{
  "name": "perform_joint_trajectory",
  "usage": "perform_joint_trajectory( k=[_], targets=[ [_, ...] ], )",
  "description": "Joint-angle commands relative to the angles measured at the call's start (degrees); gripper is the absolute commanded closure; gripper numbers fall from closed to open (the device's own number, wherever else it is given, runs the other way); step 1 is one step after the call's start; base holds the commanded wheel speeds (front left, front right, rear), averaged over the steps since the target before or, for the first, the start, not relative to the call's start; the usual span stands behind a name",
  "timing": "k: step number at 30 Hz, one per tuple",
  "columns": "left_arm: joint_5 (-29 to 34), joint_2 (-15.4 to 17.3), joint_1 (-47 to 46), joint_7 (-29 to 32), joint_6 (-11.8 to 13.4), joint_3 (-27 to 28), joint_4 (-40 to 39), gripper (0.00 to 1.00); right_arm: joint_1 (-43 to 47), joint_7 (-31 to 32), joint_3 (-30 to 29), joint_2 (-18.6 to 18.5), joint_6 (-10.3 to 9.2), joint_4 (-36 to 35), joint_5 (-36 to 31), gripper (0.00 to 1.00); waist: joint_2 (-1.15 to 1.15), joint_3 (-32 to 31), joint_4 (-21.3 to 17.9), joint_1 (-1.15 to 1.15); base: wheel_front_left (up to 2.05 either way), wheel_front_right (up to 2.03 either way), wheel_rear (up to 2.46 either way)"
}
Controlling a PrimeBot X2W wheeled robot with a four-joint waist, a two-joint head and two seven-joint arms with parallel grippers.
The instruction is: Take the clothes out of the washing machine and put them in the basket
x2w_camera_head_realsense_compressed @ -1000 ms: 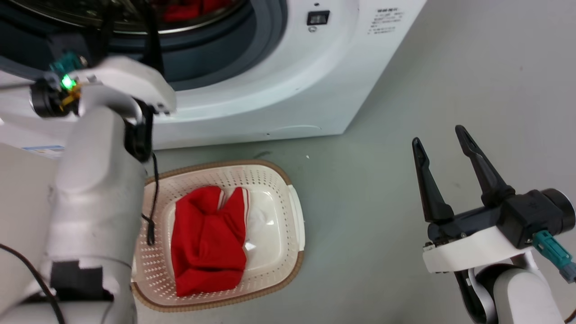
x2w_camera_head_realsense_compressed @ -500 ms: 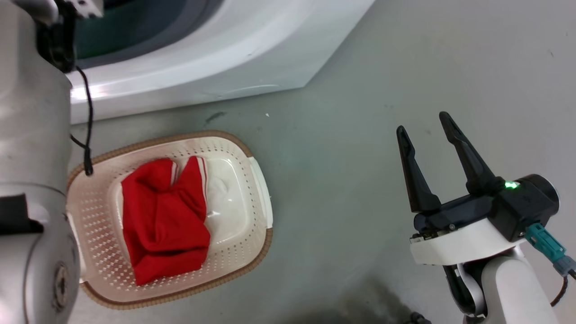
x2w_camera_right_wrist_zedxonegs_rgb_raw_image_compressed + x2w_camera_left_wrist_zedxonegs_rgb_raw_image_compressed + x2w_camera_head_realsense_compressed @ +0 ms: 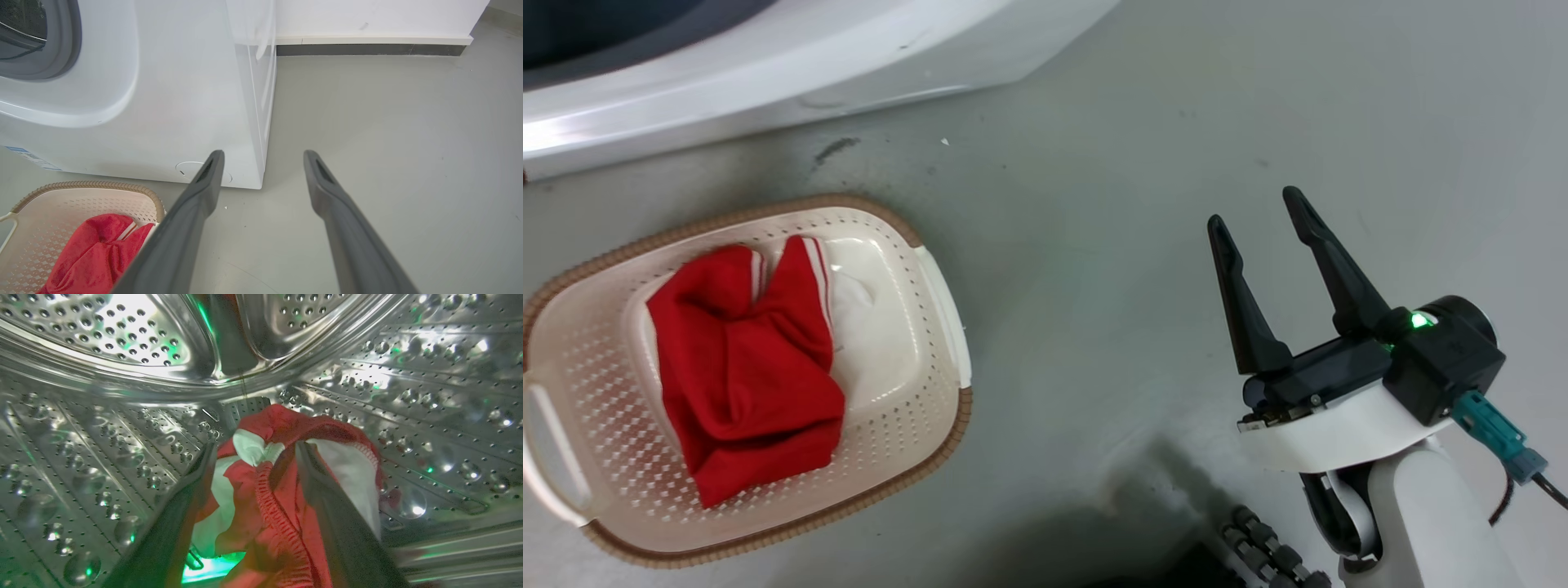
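Clothes (image 3: pixel 743 384): bright red, white stripes at 12 o'clock. Basket (image 3: pixel 900 441): cream, perforated, brown woven rim. Washing machine (image 3: pixel 768 73): white; drum (image 3: pixel 102 330) steel.

one garment (image 3: pixel 739 367) in the basket (image 3: pixel 907 418) before the washing machine (image 3: pixel 768 65), a second garment (image 3: pixel 282 490) inside the drum (image 3: pixel 102 428)

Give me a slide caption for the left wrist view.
Left gripper, fingers spread, at a red-and-white garment in the washing machine's perforated steel drum.
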Motion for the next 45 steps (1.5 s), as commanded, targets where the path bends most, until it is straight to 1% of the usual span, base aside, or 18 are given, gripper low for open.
perform_joint_trajectory(
  k=[1, 9, 15, 16, 17, 18, 19, 24, 27, 30, 33, 39, 43, 44, 45],
  targets=[
    [0.2, 0.6, -0.5, 0.6, -0.2, -0.3, 0.1, 0.0, -1.2, -0.4, 0.2, 0.1, -0.04, 0.1, 0.2, 0.0, -0.01, 1.5, -1.3, -0.01, 0.0, 0.0, 0.0],
    [0.9, 2.9, -4.6, 9.6, -0.3, -2.1, 0.3, 0.0, -2.8, -2.0, 2.4, 0.1, -0.04, 2.0, 2.3, 0.0, -0.01, 4.6, -4.6, -0.01, 0.0, 0.0, 0.0],
    [0.5, 2.9, -3.9, 15.6, -0.2, -2.9, 0.6, 0.0, -3.1, -2.7, 3.5, 0.1, -0.04, 3.2, 3.6, 0.0, -0.01, 5.3, -6.0, -0.01, 0.0, 0.0, 0.0],
    [0.4, 2.8, -3.6, 16.2, 0.1, -3.0, 0.5, 0.0, -3.3, -2.8, 3.6, 0.1, -0.04, 3.4, 3.8, 0.0, -0.01, 5.3, -6.1, -0.01, 0.0, 0.0, 0.0],
    [0.5, 2.8, -3.4, 16.4, 0.4, -3.0, 0.1, 0.08, -3.5, -2.9, 3.8, 0.1, -0.04, 3.5, 4.0, 0.0, -0.01, 5.3, -6.3, -0.01, 0.0, 0.0, 0.0],
    [0.3, 2.7, -2.8, 17.2, 0.4, -3.1, 0.3, 0.6, -3.6, -3.0, 4.1, 0.1, -0.04, 3.7, 4.2, 0.0, -0.01, 5.3, -6.5, -0.01, 0.0, 0.0, 0.0],
    [0.1, 2.6, -2.4, 17.4, 0.6, -3.0, 0.0, 1.0, -3.7, -3.0, 4.2, 0.1, -0.04, 3.7, 4.5, 0.0, -0.01, 5.3, -6.6, -0.01, 0.0, 0.0, 0.0],
    [-0.1, 3.2, -1.1, 15.9, 2.6, -2.8, -2.6, 1.0, -3.8, -3.5, 4.5, 0.1, -0.04, 4.5, 5.2, 0.0, -0.01, 4.9, -7.2, -0.01, 0.0, 0.0, 0.0],
    [-0.1, 3.7, -0.2, 13.5, 3.2, -2.9, -4.7, 1.0, -4.1, -3.5, 4.1, 0.1, -0.04, 5.0, 5.3, 0.0, -0.01, 4.1, -7.1, -0.01, 0.0, 0.0, 0.0],
    [-0.6, 3.7, 1.3, 9.6, 3.6, -2.6, -7.0, 1.0, -4.3, -3.6, 3.4, 0.1, -0.04, 5.2, 4.9, 0.0, -0.01, 3.0, -6.6, -0.01, 0.0, 0.0, 0.0],
    [-1.4, 3.3, 3.4, 5.0, 3.8, -2.3, -8.8, 1.0, -4.4, -3.8, 2.6, 0.1, -0.04, 5.3, 4.6, 0.0, -0.01, 1.3, -5.7, -0.01, 0.0, 0.0, 0.0],
    [-2.3, 2.8, 9.5, -6.5, 4.7, -1.5, -10.1, 1.0, -3.0, -3.5, 0.7, 0.1, -0.04, 5.4, 3.3, 0.0, -0.01, -4.1, -4.2, -0.01, 0.0, 0.0, 0.0],
    [-3.8, 2.4, 14.5, -14.5, 5.3, -0.2, -9.0, 1.0, -1.4, -2.8, -0.4, 0.1, -0.04, 5.6, 2.4, 0.0, -0.01, -8.9, -3.5, -0.01, 0.0, 0.0, 0.0],
    [-5.1, 1.8, 17.7, -19.1, 5.4, 0.6, -7.6, 1.0, -0.3, -1.9, -1.1, 0.1, -0.04, 5.3, 1.8, 0.0, -0.01, -12.3, -3.2, -0.01, 0.0, 0.0, 0.0],
    [-5.2, 1.7, 19.0, -20.3, 5.3, 0.8, -7.0, 1.0, 0.2, -1.7, -1.3, 0.1, -0.04, 5.2, 1.7, 0.0, -0.01, -13.6, -3.1, -0.01, 0.0, 0.0, 0.0]
  ],
)
